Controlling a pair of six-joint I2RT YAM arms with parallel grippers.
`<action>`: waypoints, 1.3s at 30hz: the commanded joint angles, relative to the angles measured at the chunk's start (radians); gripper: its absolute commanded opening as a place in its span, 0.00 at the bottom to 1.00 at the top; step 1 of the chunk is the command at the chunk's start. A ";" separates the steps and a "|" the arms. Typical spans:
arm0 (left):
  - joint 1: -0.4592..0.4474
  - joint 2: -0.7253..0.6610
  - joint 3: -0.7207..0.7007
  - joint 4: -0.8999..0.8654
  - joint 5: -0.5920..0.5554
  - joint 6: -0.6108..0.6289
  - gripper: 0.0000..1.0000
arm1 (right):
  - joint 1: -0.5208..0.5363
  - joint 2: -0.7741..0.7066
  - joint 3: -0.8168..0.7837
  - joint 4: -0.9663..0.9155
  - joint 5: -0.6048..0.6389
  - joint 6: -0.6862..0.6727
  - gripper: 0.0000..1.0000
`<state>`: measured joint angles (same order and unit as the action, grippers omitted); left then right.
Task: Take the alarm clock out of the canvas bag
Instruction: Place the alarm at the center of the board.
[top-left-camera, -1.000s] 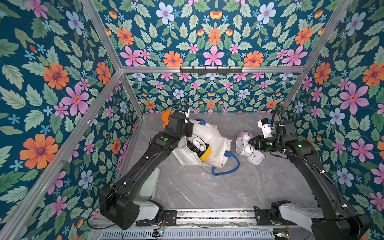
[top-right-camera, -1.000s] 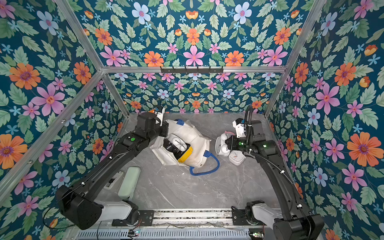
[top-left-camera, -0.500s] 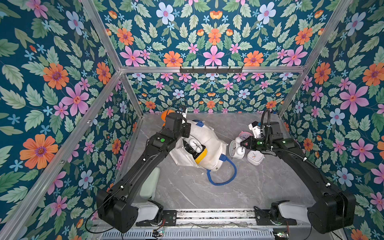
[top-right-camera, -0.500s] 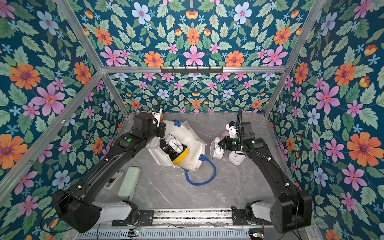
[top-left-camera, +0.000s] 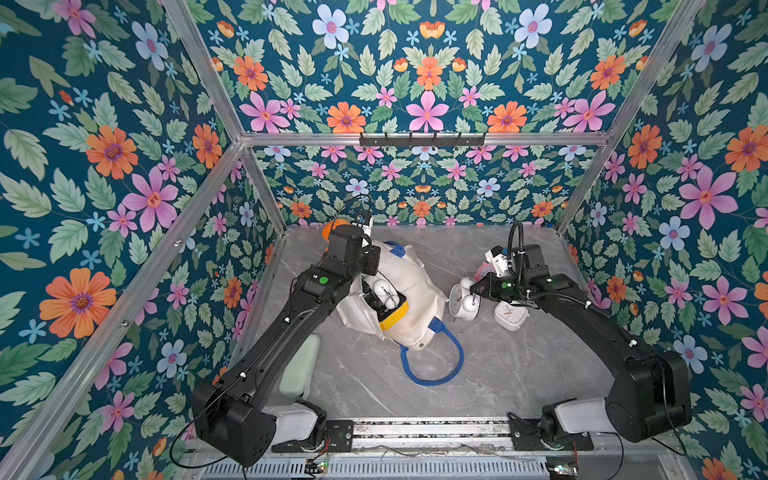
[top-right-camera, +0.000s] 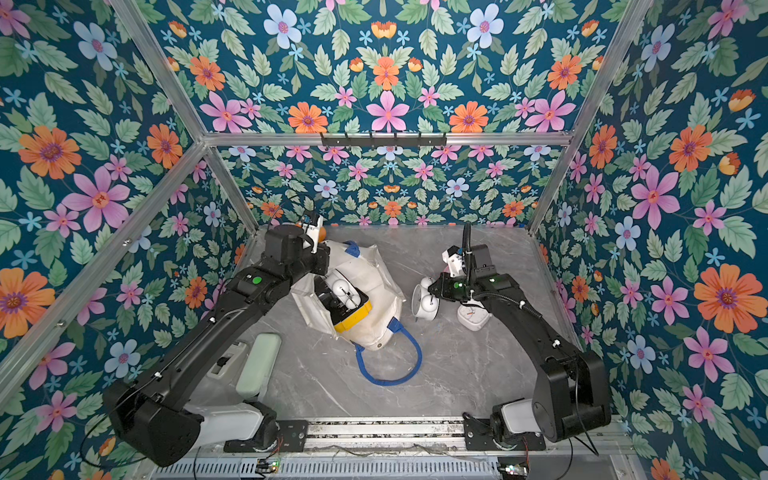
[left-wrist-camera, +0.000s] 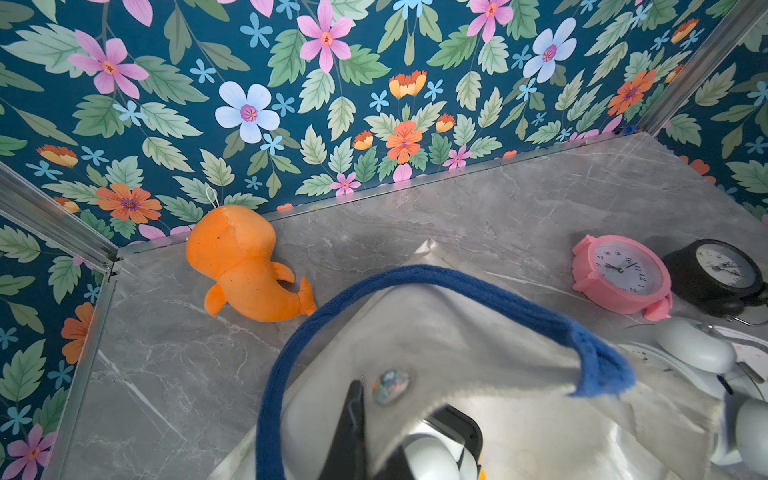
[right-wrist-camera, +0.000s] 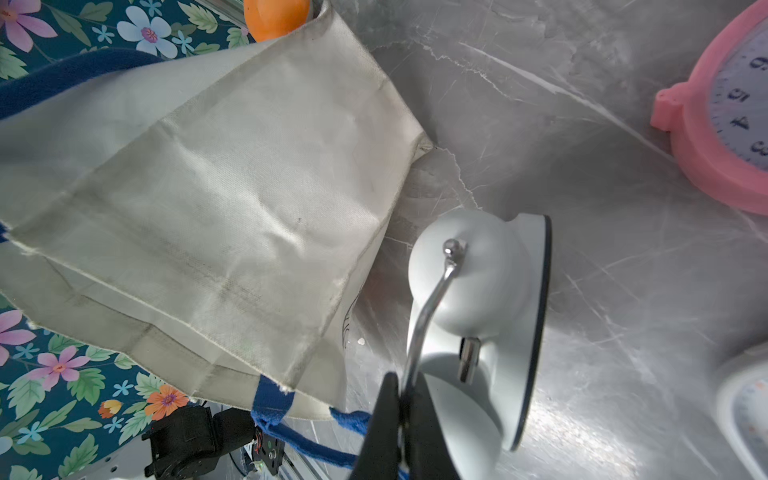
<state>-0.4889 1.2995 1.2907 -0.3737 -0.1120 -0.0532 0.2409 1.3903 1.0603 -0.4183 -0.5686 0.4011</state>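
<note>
Right gripper (right-wrist-camera: 400, 395) pinched shut on the wire handle (right-wrist-camera: 432, 299) of the clock (top-left-camera: 459, 298): you held it outside the bag (top-left-camera: 409, 274), just beside it on the right arm's side; left gripper (left-wrist-camera: 370, 419) clamped the bag.

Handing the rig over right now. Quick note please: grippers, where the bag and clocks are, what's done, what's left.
Grippers: the left gripper is shut on the canvas bag, pinching fabric by its mouth. The right gripper is shut on the chrome handle of the white twin-bell alarm clock.
Things: that clock is outside the bag, beside it. I can't tell if it rests on the table. The pink alarm clock, black alarm clock and white square clock are also out.
Done: one clock is out.
Left: probably set it down and release. White bells and a yellow-edged black item show in the bag mouth.
</note>
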 joint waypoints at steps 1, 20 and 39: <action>0.001 -0.001 0.006 0.099 0.006 -0.011 0.00 | 0.000 0.008 -0.002 0.062 -0.006 0.007 0.00; 0.003 0.016 0.000 0.118 0.030 -0.023 0.00 | -0.067 0.027 -0.046 0.005 0.030 -0.021 0.00; 0.003 0.021 -0.005 0.128 0.044 -0.030 0.00 | -0.109 0.100 -0.051 -0.043 0.142 -0.085 0.00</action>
<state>-0.4862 1.3235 1.2823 -0.3367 -0.0750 -0.0780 0.1314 1.4818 1.0050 -0.4393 -0.4652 0.3466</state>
